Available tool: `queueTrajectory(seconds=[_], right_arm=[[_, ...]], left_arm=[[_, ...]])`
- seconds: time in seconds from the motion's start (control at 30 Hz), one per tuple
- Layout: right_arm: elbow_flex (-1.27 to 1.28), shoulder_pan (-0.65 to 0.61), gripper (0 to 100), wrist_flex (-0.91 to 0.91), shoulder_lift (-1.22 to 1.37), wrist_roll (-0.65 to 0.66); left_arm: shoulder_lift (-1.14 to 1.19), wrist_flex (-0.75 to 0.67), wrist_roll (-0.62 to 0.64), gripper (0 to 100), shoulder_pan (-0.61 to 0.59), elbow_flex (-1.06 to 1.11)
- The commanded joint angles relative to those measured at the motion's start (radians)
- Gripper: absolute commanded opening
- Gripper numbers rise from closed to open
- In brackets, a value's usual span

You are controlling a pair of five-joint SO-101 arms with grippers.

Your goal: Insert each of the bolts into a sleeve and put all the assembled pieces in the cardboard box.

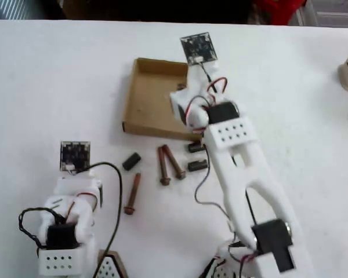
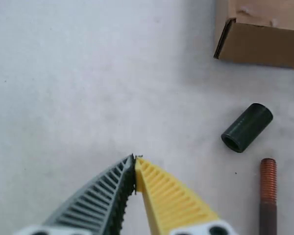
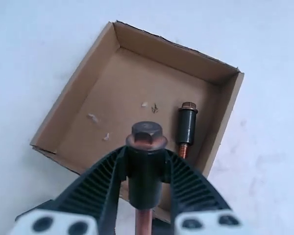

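The right gripper (image 3: 146,169) was clamped on an assembled bolt and sleeve (image 3: 145,183), the bolt head poking out past its fingertips, over the edge of the cardboard box (image 3: 73,93), inside which a second assembled piece (image 3: 187,128) lay just beside one wall. The left gripper (image 2: 134,165) had its jaws closed together on nothing, over the white worktop (image 2: 63,73) near a loose black sleeve (image 2: 247,127) and a lone copper bolt (image 2: 268,188). Between the arms, near the box, lay two more bolts (image 1: 162,165) side by side and what looked like two more dark sleeves (image 1: 197,165)
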Motion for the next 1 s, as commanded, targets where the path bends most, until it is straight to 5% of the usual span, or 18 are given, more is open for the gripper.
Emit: queueTrajectory(seconds=[0.0, 0.73, 0.97], right_arm=[[-0.141, 0.021, 1.7, -0.001, 0.108, 0.012], [-0.767, 0.039, 1.9, 0.005, 0.866, 0.015], [-0.856, 0.038, 14.9, 0.124, 0.909, 0.014]], left_arm=[[-0.008, 0.005, -0.009, 2, -0.007, -0.003], [-0.008, 0.005, -0.009, 2, -0.007, -0.003], [-0.008, -0.002, -0.009, 2, -0.007, -0.003]])
